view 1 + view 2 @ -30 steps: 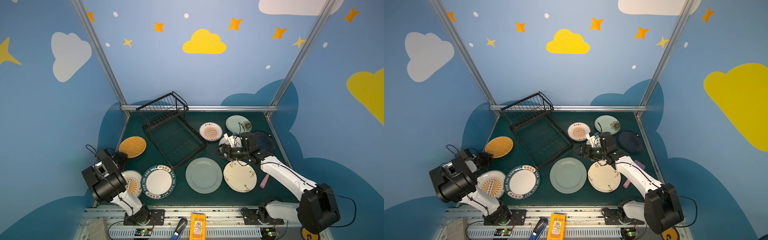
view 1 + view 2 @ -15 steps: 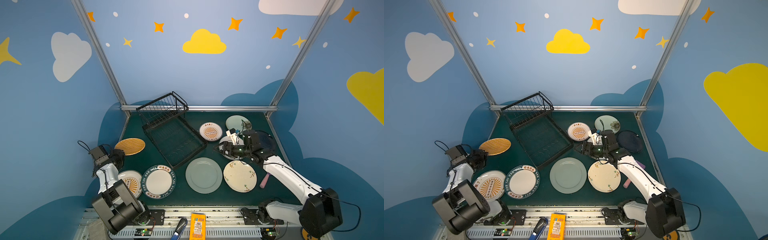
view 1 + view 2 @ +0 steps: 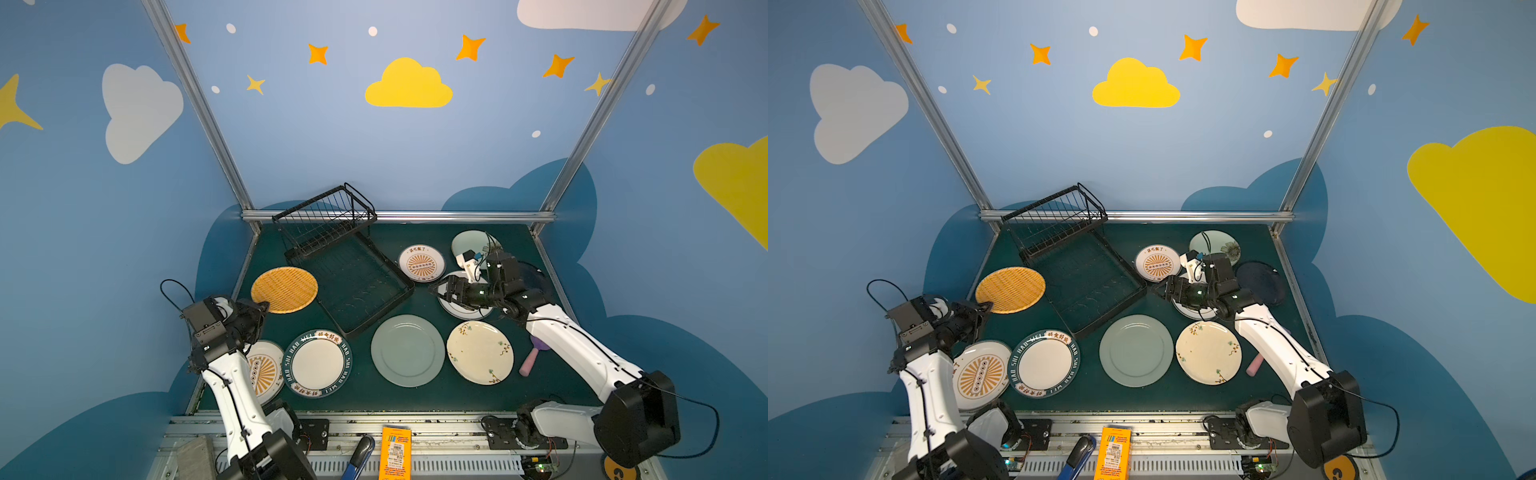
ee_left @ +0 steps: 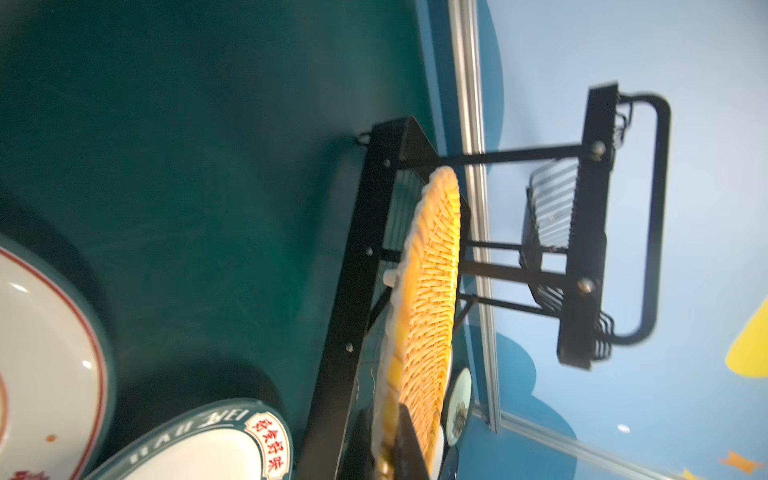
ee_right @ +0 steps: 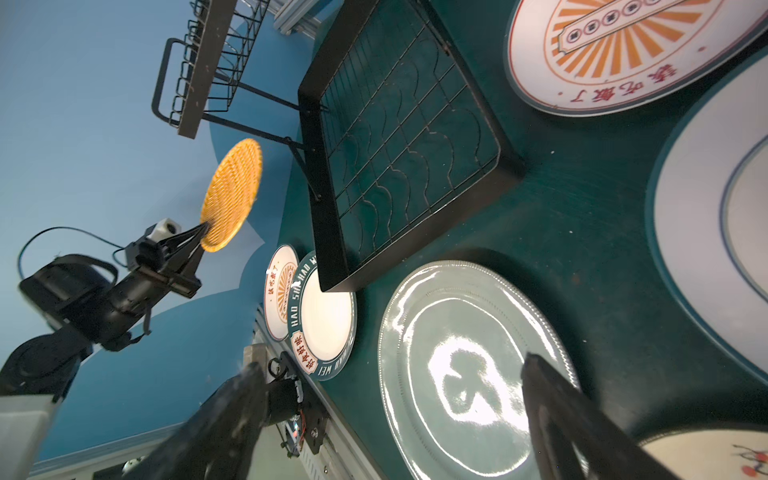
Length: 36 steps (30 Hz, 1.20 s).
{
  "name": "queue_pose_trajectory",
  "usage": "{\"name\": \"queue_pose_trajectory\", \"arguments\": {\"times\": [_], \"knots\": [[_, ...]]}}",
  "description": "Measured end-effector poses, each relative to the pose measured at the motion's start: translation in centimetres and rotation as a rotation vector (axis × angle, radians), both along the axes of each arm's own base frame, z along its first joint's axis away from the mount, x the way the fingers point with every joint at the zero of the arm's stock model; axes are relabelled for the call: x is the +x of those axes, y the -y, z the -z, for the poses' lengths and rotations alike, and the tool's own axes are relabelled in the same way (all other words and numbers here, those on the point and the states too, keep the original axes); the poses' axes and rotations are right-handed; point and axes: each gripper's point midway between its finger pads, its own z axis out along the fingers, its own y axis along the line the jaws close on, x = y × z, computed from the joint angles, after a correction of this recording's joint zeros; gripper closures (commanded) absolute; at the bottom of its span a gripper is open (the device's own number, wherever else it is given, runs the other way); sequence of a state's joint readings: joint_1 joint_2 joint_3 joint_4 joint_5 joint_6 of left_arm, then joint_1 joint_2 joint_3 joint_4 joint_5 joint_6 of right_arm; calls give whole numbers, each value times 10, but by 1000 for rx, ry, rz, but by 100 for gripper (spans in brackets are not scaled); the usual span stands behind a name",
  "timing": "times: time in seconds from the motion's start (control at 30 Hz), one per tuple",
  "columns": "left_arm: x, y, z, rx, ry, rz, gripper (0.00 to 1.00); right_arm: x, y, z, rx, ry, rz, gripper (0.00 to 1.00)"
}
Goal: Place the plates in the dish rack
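Dark green tabletop (image 3: 415, 237) inside a blue booth painted with clouds. The dish rack (image 3: 380, 311) stands empty toward the back left, and plates (image 3: 407, 350) lie flat around it. The left gripper (image 3: 262, 307) is clamped on the rim of the orange woven plate (image 3: 284, 289), which hangs clear of the table beside the rack. The right gripper (image 3: 441, 291) stands wide apart, holding nothing, over a white plate (image 3: 461, 309).

Risk: the hold is a thin edge pinch, so the plate may swing or slip. It may also strike the rack's frame on approach.

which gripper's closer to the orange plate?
Left. The left gripper grips the orange plate by its rim; the right gripper is open on the far side of the rack, by a white plate.
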<state>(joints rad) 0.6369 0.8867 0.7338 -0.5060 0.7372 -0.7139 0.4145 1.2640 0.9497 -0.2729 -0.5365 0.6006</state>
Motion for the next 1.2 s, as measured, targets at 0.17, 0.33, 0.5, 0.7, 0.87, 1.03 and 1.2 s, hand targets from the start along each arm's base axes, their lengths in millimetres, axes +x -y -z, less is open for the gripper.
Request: {"name": "queue_pose_trajectory", "arguments": {"times": [0.17, 0.33, 0.5, 0.7, 0.87, 1.03, 1.2], "knots": [[-4, 36, 2, -38, 7, 125, 96, 5, 7, -19, 2, 92, 46, 8], [-10, 86, -4, -79, 55, 309, 96, 6, 4, -32, 26, 143, 39, 8], [-16, 147, -11, -139, 104, 527, 96, 5, -11, -25, 43, 124, -26, 9], [-18, 202, -28, -182, 158, 711, 96, 3, -36, -16, 72, 80, -122, 13], [-8, 223, -34, -205, 188, 749, 96, 0, -53, -27, 107, 92, -178, 22], [0, 235, -35, -211, 185, 759, 96, 1, -64, -39, 142, 98, -212, 40], [3, 242, -43, -206, 216, 772, 96, 2, -71, -35, 155, 68, -230, 56]]}}
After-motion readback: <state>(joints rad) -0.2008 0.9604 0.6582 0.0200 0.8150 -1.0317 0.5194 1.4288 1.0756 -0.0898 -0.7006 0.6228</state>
